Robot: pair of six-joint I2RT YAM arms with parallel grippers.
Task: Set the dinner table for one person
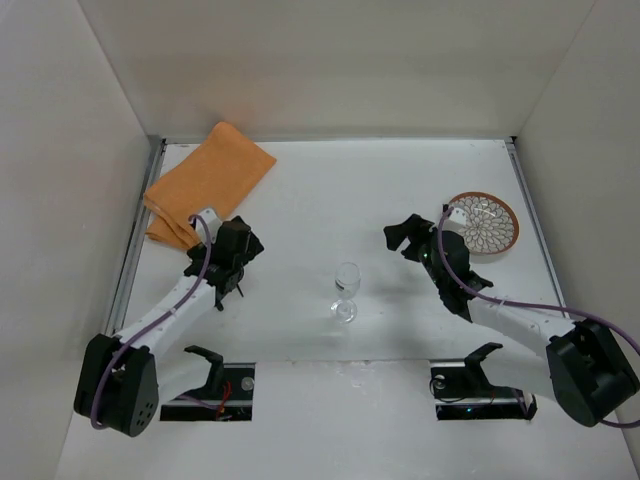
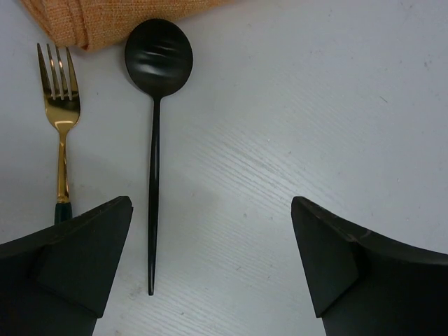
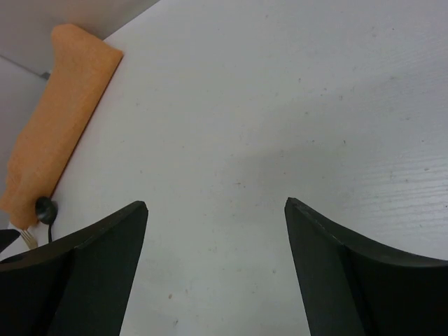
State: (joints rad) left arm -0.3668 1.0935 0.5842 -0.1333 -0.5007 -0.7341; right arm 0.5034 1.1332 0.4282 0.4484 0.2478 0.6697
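Note:
The dinner table (image 1: 380,190) is a white tabletop with metal rails. My left gripper (image 1: 232,262) hovers open and empty just below the orange cloth mat (image 1: 210,180). In the left wrist view, the open gripper (image 2: 212,210) is above a black spoon (image 2: 155,140) whose handle lies just inside the left finger (image 2: 84,245). A gold fork (image 2: 61,105) lies left of the spoon, and both heads point at the mat (image 2: 119,17). A clear wine glass (image 1: 346,285) stands mid-table. A patterned round plate (image 1: 483,222) lies at the right. My right gripper (image 1: 403,238) is open and empty over bare table (image 3: 215,206).
White walls enclose the table on three sides. Two black stands (image 1: 205,365) (image 1: 470,370) sit at the near edge by the arm bases. In the right wrist view the mat (image 3: 59,119) lies far left with the spoon bowl (image 3: 45,208) at its end.

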